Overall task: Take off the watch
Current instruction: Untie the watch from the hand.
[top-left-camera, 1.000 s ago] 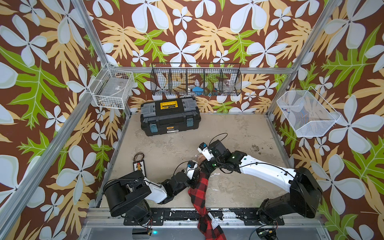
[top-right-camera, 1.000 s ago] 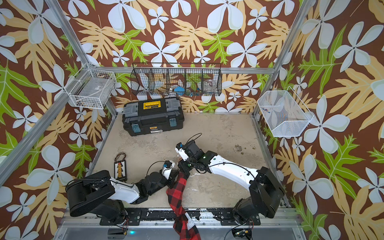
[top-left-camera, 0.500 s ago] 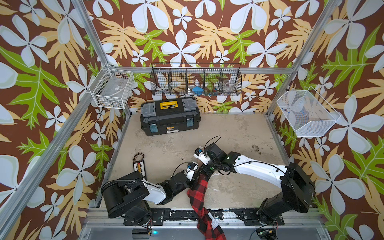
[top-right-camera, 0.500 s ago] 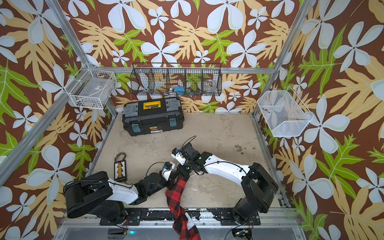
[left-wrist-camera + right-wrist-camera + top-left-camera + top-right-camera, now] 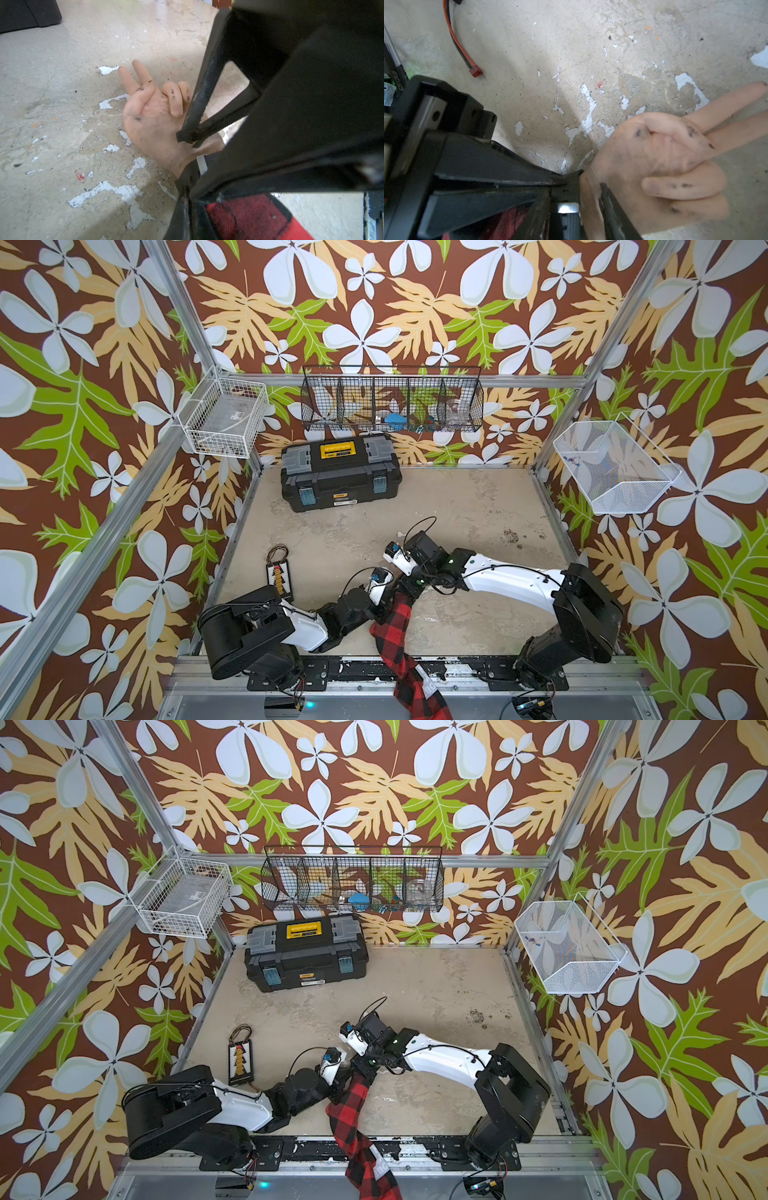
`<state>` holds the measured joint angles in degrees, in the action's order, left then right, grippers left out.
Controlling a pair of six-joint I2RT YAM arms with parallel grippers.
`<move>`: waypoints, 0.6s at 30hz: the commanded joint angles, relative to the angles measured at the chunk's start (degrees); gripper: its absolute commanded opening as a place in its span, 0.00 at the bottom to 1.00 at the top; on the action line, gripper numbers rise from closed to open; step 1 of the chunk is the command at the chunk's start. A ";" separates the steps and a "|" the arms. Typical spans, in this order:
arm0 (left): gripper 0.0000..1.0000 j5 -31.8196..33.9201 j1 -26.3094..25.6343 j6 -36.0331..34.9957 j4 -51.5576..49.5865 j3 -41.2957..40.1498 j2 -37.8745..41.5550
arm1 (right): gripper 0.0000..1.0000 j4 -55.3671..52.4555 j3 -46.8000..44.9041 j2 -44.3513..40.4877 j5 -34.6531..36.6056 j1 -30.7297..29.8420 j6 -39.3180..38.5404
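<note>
Both arms lie low over the tabletop near its front edge, wrists bent inward. The left gripper (image 5: 387,602) is closed. The right gripper (image 5: 409,592) (its jaw gap is hidden) sits just beside it.

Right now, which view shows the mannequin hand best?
The left wrist view: the mannequin hand lies palm up, nearly whole and sharp. The right wrist view shows it blurred and cropped; in both top views it is mostly hidden.
</note>
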<state>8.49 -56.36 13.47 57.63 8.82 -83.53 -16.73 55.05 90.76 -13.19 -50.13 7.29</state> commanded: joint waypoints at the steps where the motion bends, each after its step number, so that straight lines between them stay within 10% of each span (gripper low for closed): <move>1: 0.00 -0.66 0.09 0.85 16.38 -0.92 0.31 | 0.42 -0.03 -2.08 -0.95 1.57 0.70 1.48; 18: 0.00 -2.98 0.85 1.43 20.52 -1.79 -2.46 | 0.53 0.87 -3.74 -2.12 -4.28 1.01 -3.86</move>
<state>6.24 -55.64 13.87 66.61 6.11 -86.00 -12.82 51.75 88.84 -16.45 -49.06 5.08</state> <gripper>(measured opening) 0.060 0.528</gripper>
